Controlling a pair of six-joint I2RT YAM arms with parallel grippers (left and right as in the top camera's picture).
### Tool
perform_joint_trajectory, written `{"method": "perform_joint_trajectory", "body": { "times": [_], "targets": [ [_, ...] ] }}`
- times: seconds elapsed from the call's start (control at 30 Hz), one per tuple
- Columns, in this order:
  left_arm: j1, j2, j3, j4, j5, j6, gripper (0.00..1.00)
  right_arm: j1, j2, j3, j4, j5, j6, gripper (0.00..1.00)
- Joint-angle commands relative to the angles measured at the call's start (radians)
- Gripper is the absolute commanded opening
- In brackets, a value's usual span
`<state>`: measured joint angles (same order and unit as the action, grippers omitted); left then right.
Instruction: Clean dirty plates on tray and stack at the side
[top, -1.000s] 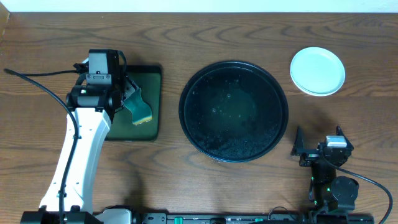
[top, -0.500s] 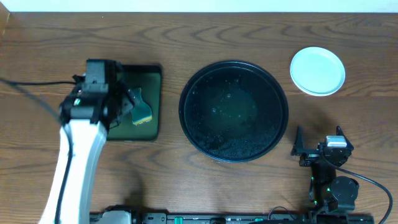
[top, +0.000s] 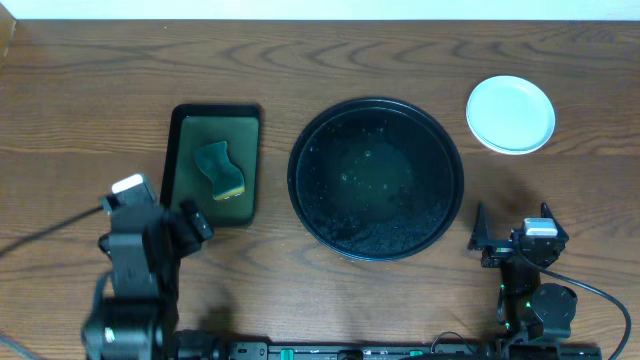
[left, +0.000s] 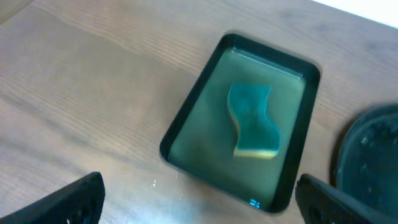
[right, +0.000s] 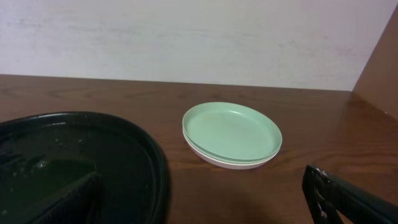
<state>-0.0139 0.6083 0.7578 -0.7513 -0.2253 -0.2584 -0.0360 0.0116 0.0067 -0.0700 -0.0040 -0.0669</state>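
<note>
Soft even light; left arm (top: 135, 275) blurred (wrist views hazy).

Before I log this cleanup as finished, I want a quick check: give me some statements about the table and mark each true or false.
1. The large round black speckled tray holds no plates. True.
2. The wavy green sponge lies on the black tray. False: it lies in the small rectangular green tray.
3. The pale pastel plates sit stacked on the wooden table, apart from the black tray. True.
4. The left tool grips the sponge. False: it is open, empty, away from it.
</note>
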Motion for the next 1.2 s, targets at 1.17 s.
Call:
{"method": "perform_joint_trajectory", "body": {
  "times": [1.17],
  "targets": [
    [0.085,-0.607,-0.754,0.684,0.213,0.226,0.98,-0.005,-0.007,-0.002,-0.005,-0.005,-0.013,0.99]
  ]
}}
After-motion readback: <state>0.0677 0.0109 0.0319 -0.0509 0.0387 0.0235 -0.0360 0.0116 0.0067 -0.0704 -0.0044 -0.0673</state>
